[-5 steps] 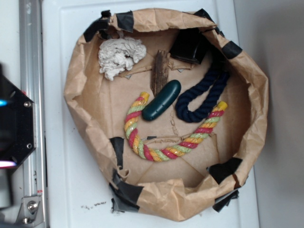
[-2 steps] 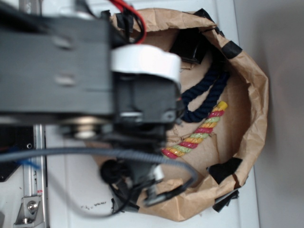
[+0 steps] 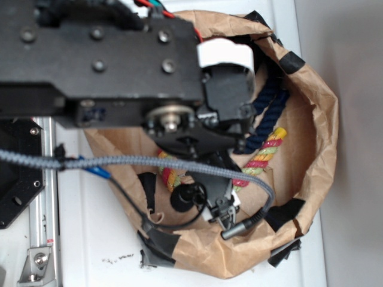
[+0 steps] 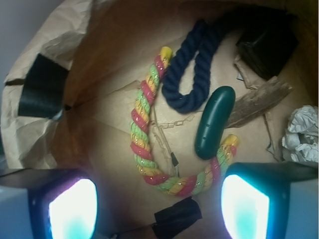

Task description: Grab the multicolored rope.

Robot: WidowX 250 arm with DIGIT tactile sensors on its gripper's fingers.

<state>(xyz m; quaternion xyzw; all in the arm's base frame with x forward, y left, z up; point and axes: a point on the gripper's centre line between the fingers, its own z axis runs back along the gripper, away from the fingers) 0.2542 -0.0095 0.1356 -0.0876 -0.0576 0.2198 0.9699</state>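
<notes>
Gripper (image 4: 158, 209) hanging spread wide and empty; multicolored rope (image 4: 142, 144) lying just beyond, its curved bottom running left-right between the fingers.

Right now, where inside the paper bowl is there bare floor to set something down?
Bare paper lies left of the multicolored rope, toward the bowl wall. Crowded right side: navy rope, green capsule, wood piece, crumpled paper.
</notes>
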